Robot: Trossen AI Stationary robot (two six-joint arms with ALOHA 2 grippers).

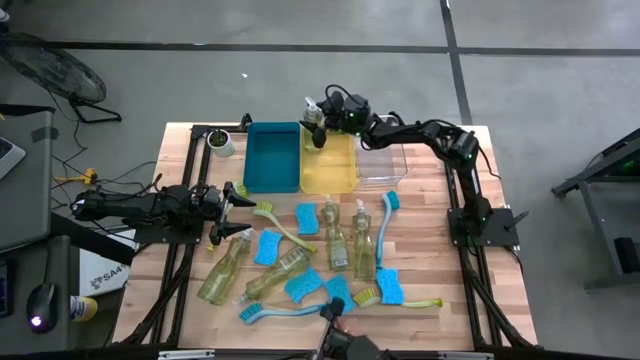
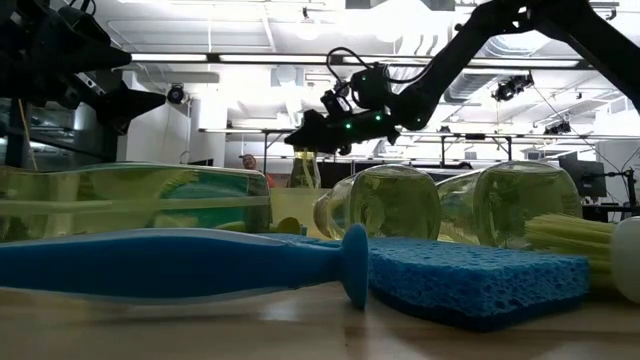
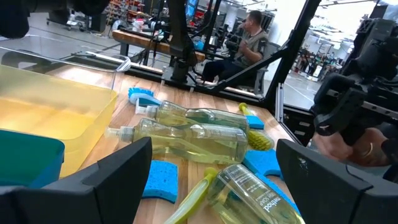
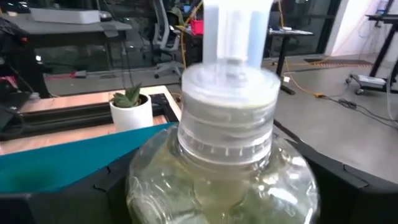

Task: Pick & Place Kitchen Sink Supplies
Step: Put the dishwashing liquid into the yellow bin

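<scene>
soap bottle (image 4: 227,155) clamped in right hand (image 1: 316,128), over yellow bin (image 1: 330,172)

Two dark, cable-draped jointed arms

A soap bottle (image 3: 252,190) bears the word "method".

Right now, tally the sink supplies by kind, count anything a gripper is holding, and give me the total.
Soap bottles: 5, counting the soap bottle held in the right gripper
Sponges: 5
Dish brushes: 5 (2 blue, 3 yellow-green)
Total: 15
</scene>
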